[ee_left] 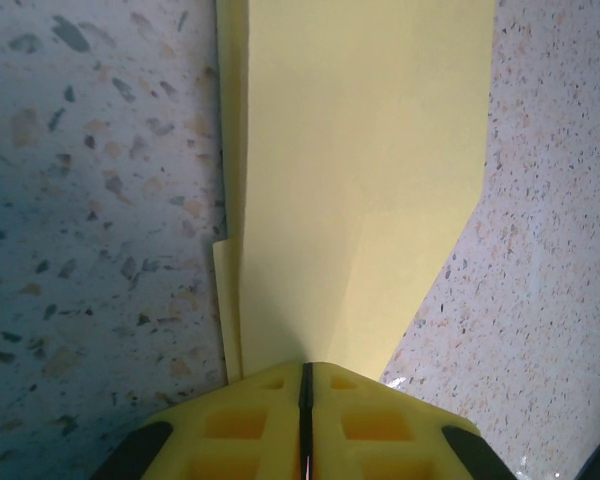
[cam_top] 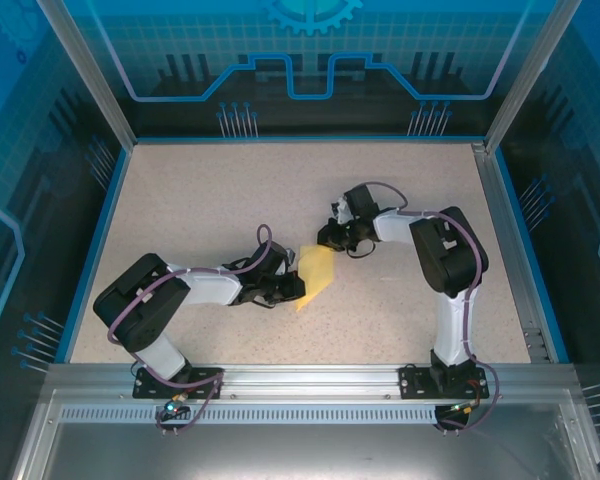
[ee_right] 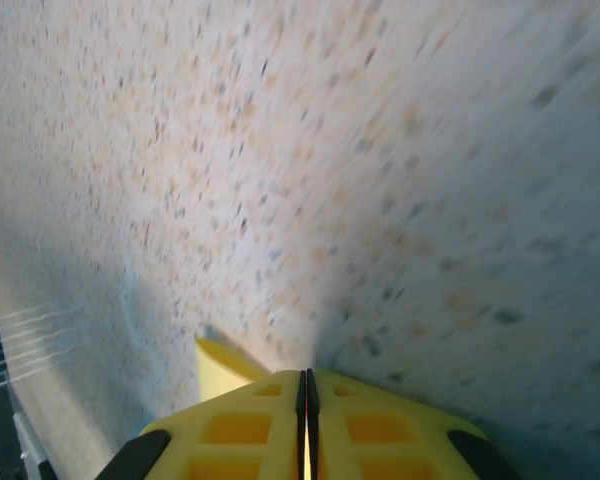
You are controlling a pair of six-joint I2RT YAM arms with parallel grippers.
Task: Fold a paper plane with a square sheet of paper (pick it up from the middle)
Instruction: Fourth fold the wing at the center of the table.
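Note:
The yellow sheet of paper [cam_top: 317, 270] lies folded on the speckled table, mid-table between the two arms. In the left wrist view the paper [ee_left: 360, 180] shows stacked layers, a straight left edge and a slanted right edge. My left gripper [cam_top: 292, 288] is shut on its near end, and the jaws [ee_left: 306, 365] meet on the paper. My right gripper [cam_top: 327, 238] sits just beyond the paper's far end. Its jaws [ee_right: 306, 373] are shut and the view is blurred. A corner of the paper [ee_right: 218, 365] peeks out left of them, and I cannot tell whether they touch it.
A blue rim [cam_top: 98, 240] and clear enclosure walls bound the table [cam_top: 210, 200]. A metal rail [cam_top: 300, 378] carrying both arm bases runs along the near edge. Bare tabletop stretches behind and to both sides of the paper.

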